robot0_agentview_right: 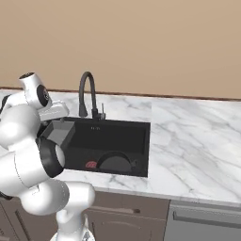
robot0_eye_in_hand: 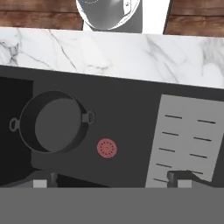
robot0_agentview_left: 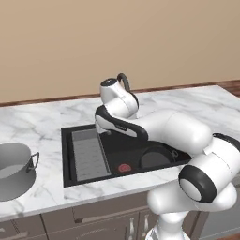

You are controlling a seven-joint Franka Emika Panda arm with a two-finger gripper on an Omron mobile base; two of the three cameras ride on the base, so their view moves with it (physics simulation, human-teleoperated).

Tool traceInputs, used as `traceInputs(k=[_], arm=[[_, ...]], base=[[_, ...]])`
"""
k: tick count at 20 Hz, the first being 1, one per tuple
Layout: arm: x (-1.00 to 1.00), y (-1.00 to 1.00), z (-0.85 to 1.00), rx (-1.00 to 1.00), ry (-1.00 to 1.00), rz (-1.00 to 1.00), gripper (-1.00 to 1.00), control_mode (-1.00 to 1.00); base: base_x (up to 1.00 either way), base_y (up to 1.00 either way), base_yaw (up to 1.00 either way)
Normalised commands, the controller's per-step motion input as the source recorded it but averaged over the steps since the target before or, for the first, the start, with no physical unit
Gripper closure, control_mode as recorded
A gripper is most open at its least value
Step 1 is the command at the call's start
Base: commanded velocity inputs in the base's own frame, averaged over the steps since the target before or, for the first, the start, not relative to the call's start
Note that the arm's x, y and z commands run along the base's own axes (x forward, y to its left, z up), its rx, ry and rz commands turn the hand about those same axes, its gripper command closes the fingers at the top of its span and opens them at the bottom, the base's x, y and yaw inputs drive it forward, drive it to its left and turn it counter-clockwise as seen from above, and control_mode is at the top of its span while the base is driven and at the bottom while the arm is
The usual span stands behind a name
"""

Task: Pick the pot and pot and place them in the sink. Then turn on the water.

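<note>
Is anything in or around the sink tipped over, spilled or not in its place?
Nothing is spilled or tipped. The dark pot sits upright in the sink; the grey stockpot stands on the counter, outside it.

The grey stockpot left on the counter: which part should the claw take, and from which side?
Probably the rim of the grey stockpot, taken from straight above. It stands upright and open on the marble counter, left of the sink, so one finger can go inside the wall and one outside. Its loop handle looks small for a sure pinch. The dark pot already lies in the basin.
</note>
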Motion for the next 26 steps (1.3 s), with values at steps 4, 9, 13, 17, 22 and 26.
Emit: traceInputs(k=[4,9,13,17,22,26], arm=[[0.0,0.0,0.0,0.0,0.0,0.0,-1.0,1.0],[0.0,0.0,0.0,0.0,0.0,0.0,-1.0,1.0],[0.0,0.0,0.0,0.0,0.0,0.0,-1.0,1.0],[0.0,0.0,0.0,0.0,0.0,0.0,-1.0,1.0],[0.0,0.0,0.0,0.0,0.0,0.0,-1.0,1.0],[0.0,0.0,0.0,0.0,0.0,0.0,-1.0,1.0]], base=[[0.0,0.17,0.0],[0.0,0.29,0.0],[0.22,0.34,0.03],[0.53,0.28,0.13],[0.38,0.08,0.12],[0.24,0.0,0.07]])
